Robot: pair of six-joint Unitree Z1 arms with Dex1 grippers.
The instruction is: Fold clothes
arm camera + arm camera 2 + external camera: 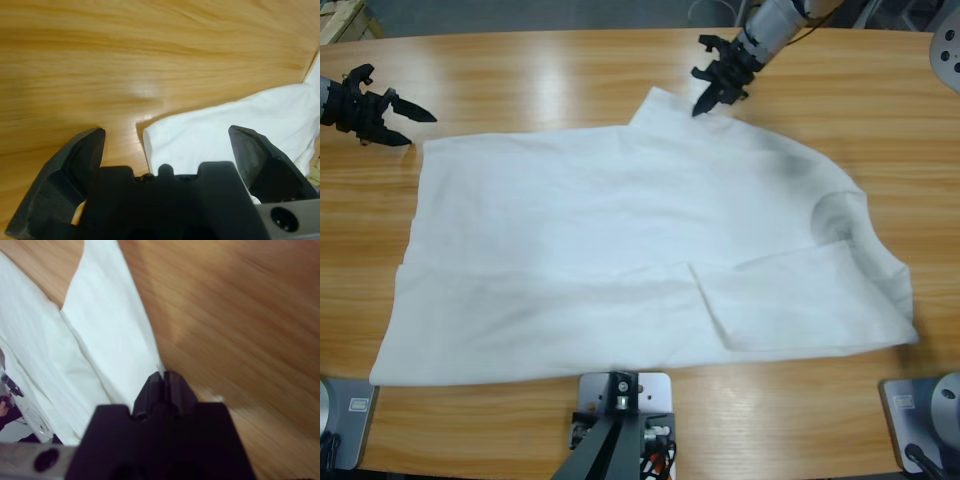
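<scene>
- I see the T-shirt (620, 260) lying flat, long way across the table (520, 80), collar end toward the picture's right.
- My left gripper (392, 112) is spread wide.
- My right gripper (712, 97) is pressed together at a sleeve (665, 112) edge.

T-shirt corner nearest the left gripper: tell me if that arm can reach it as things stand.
Probably yes. The left gripper is open, the T-shirt corner lies between its fingers, and only bare table surrounds it.
</scene>
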